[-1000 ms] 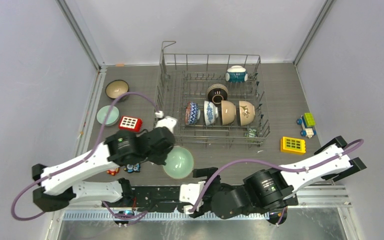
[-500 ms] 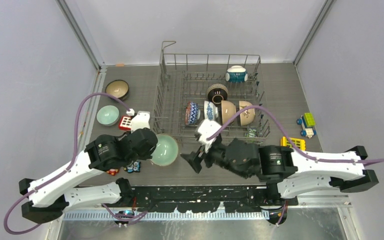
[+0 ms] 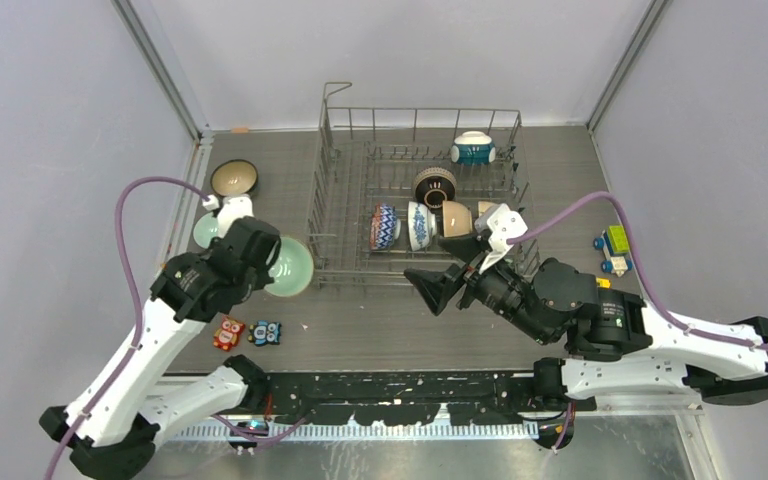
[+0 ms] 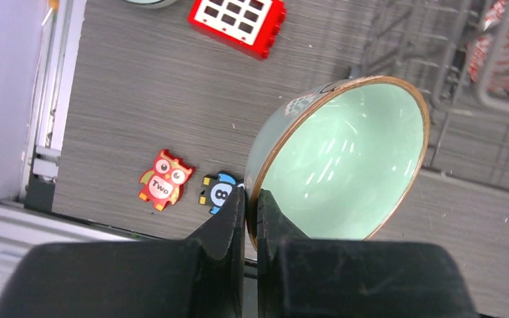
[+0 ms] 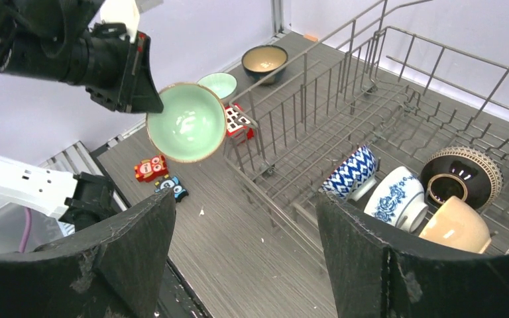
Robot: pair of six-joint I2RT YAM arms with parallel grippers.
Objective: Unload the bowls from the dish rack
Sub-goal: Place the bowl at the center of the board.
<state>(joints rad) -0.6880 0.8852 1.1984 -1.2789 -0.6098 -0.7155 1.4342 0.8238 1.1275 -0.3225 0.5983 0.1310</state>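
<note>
The desk (image 3: pixel 380 335) is a dark grey board with a fine wood grain, and a few pale crumbs lie on it near the front. Plain pale lilac walls (image 3: pixel 50 150) close it on the left, the right and the back, with metal posts (image 3: pixel 160 70) in the far corners.

The rack (image 3: pixel 420 110) stands at the back middle of the desk. Inside it a blue bowl (image 3: pixel 384 226), a white-blue bowl (image 3: pixel 420 225) and a cream bowl (image 3: pixel 454 222) stand on edge in a row. A dark bowl (image 3: pixel 435 186) is behind them, and a teal bowl (image 3: pixel 472 148) is at the far side.

The left claw (image 4: pixel 250 199) is pressed together on the rim of a green bowl (image 4: pixel 344 159). This bowl hangs tilted in the air over the desk, just beside the rack's left front corner. The right claw (image 5: pixel 245 199) is spread wide and empty, before the rack's front side.

Left of the rack a brown bowl (image 3: pixel 233 178) and a pale bowl (image 3: pixel 204 232) sit on the desk. A red owl (image 3: pixel 228 333) and a blue owl (image 3: pixel 267 332) lie near the front left.
</note>
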